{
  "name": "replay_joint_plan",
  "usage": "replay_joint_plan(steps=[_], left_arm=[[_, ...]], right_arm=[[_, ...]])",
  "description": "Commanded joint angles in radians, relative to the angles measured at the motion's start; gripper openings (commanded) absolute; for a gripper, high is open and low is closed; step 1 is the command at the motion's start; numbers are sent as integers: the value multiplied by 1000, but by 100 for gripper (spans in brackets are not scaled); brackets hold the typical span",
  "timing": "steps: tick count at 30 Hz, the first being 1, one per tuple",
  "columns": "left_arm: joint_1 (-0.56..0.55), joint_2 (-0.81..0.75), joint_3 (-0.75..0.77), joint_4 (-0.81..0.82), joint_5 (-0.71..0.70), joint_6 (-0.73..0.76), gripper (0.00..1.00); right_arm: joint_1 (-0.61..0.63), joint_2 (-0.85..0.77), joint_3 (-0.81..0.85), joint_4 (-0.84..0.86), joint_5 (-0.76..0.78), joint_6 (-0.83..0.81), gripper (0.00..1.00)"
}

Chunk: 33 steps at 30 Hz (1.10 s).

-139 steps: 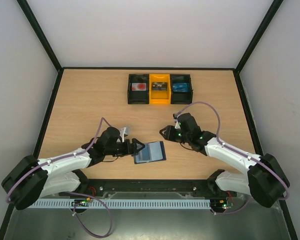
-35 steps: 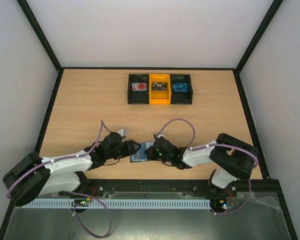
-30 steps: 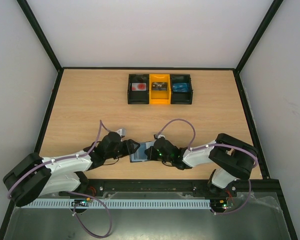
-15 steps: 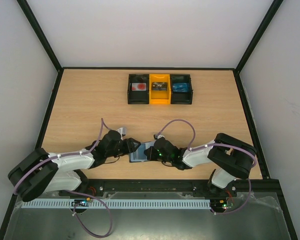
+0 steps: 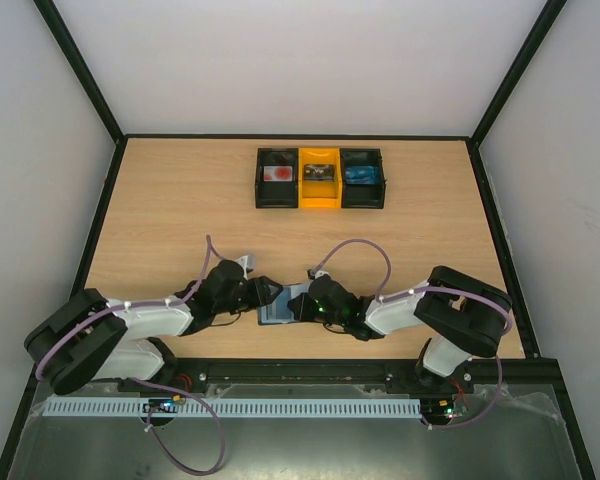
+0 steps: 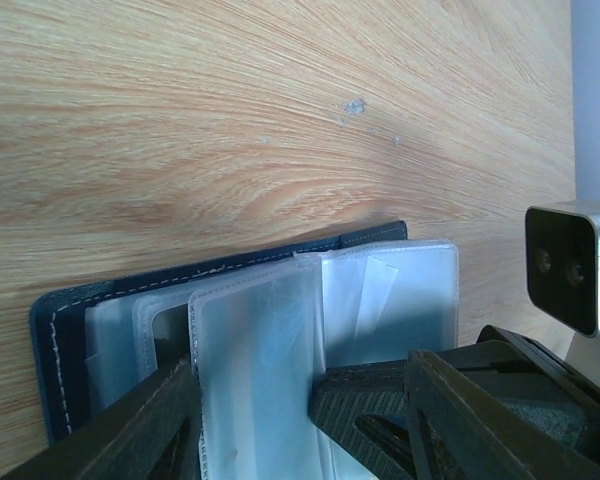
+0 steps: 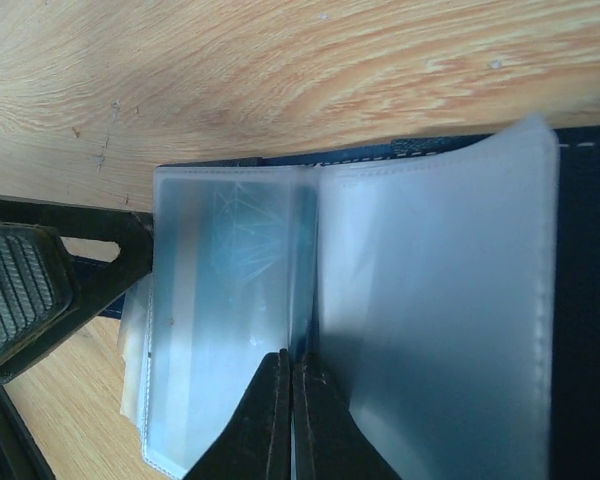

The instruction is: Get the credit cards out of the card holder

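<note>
The card holder [image 5: 276,313] lies open on the table near the front edge, its navy cover [image 6: 55,340] under a fan of clear sleeves [image 6: 260,370]. My left gripper [image 5: 264,296] is open, and its fingers [image 6: 150,425] stand on either side of the sleeves at the holder's left end. My right gripper [image 5: 300,303] comes in from the right. Its jaws [image 7: 292,362] are shut at the fold between two sleeves. Any card there is hard to make out.
Three small bins stand in a row at the back: black [image 5: 276,178], yellow [image 5: 319,177], black [image 5: 362,177]. My left gripper's ribbed finger [image 7: 20,290] shows at the left of the right wrist view. The right wrist camera box [image 6: 570,265] is close by.
My right gripper has come in from the right of the table to the open holder and shut there. In the last second both grippers have barely moved.
</note>
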Motion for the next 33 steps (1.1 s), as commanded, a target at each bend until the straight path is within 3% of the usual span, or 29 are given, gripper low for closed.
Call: replay_joint_plan(steps=[1,10,14,19,24,33], left_arm=[[5,8,-9,49,42,3,56],[2,-31,-10,84,124,-50,56],[-8,-50,-9,85,131,-64,58],[-25,-56,-7,107,138,-87,59],[-55,-13,6,152,154,-107,60],[-105,9,46,131,123,-114,61]], right_arm=[[8,28,-34,-43,-18,14,2],[8,23,-58,53,-41,60,10],[8,17,-66,66,-29,65,9],[8,7,-66,64,-18,62,8],[7,-9,-62,51,11,32,16],[8,-88,-55,-34,90,0,19]])
